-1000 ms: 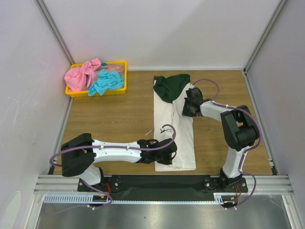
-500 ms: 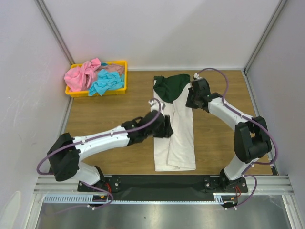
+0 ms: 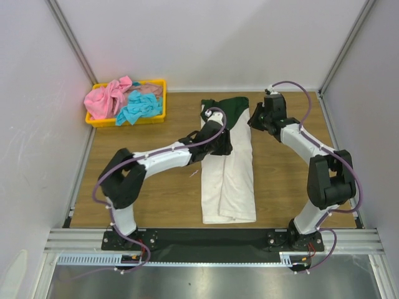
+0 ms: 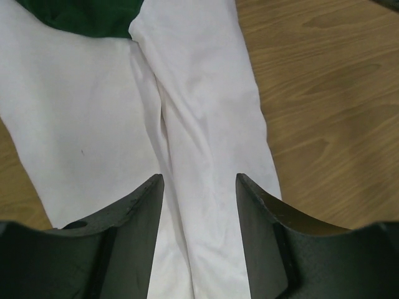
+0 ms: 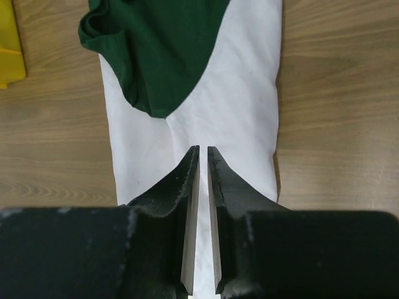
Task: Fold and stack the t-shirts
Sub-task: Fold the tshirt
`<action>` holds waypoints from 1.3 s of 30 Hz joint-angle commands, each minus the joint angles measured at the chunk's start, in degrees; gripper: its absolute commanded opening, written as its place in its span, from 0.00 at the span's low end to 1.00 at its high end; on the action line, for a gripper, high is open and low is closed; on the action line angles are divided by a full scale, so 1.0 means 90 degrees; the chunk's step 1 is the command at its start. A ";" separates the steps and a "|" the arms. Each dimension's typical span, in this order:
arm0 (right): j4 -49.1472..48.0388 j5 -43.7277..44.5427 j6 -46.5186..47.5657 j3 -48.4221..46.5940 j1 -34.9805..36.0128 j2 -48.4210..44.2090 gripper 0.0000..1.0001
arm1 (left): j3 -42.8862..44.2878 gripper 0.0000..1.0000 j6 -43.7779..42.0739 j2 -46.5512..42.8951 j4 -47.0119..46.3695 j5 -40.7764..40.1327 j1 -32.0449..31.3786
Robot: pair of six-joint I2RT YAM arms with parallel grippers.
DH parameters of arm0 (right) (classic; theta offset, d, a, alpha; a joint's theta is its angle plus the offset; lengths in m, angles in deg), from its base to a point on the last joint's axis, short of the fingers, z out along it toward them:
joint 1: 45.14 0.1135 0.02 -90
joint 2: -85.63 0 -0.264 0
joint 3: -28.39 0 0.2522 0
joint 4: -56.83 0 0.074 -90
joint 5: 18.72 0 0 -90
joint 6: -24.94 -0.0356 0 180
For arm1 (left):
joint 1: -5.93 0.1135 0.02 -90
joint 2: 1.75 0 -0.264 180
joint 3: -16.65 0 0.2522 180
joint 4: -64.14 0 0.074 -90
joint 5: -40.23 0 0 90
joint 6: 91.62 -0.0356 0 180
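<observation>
Hovering left tool (image 4: 198, 193): fingers partly open with nothing between them, poised over the white cloth just below the green part.
Right tool (image 5: 203, 156): fingers barely parted, a thin slit between them, pinching nothing; it hangs off the far right edge of the shirt, beside the green part.
White t-shirt (image 3: 230, 180): lies flat on the worktop (image 3: 168, 199) as a long narrow strip running from near edge to far, its sides folded in over the middle, with a crease down the centre in the left wrist view.
Green sleeve (image 3: 227, 111): folded across the far end of the strip; the print is not in view.
Step in hand: the lengthwise fold looks finished, and both tools appear placed to begin the crosswise fold.
Next move calls for: each tool pinching one far corner through all layers, then carrying that end towards the near hem evenly so the strip does not skew.
Yellow tray (image 3: 93, 121): far left corner of the worktop, well apart from the strip.
Pink t-shirt (image 3: 106, 96) and turquoise t-shirt (image 3: 138, 107): crumpled together in the tray, unfolded.
Count: two arms, two tools, one tray, one shirt laid out, at least two in the heap; whether more hide there cannot be told.
</observation>
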 commanded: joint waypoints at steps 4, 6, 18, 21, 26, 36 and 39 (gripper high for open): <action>-0.0976 -0.0588 -0.0112 -0.0108 -0.0187 0.0610 0.15 | 0.0765 0.53 -0.0223 0.0871 -0.0301 0.0170 0.0110; -0.1005 -0.0734 -0.0092 -0.0215 -0.0217 0.0748 0.14 | 0.0843 0.53 -0.0213 0.1018 -0.0330 0.0151 0.0139; -0.0957 -0.0852 -0.0102 -0.0489 -0.0246 0.1198 0.13 | 0.0727 0.42 0.0021 0.1702 -0.1218 0.1204 0.0549; -0.0898 -0.0813 -0.0092 -0.0509 -0.0266 0.1227 0.12 | 0.0552 0.41 0.0041 0.1741 -0.1589 0.1303 0.0598; -0.0859 -0.0784 -0.0102 -0.0480 -0.0285 0.1266 0.11 | 0.0365 0.41 0.0177 0.1790 -0.2126 0.1459 0.0696; -0.0859 -0.0813 -0.0102 -0.0489 -0.0315 0.1344 0.11 | 0.0668 0.52 0.0187 0.2161 -0.2020 0.1362 0.0716; -0.0859 -0.0842 -0.0102 -0.0490 -0.0334 0.1374 0.11 | 0.0688 0.56 0.0158 0.2239 -0.2078 0.1449 0.0716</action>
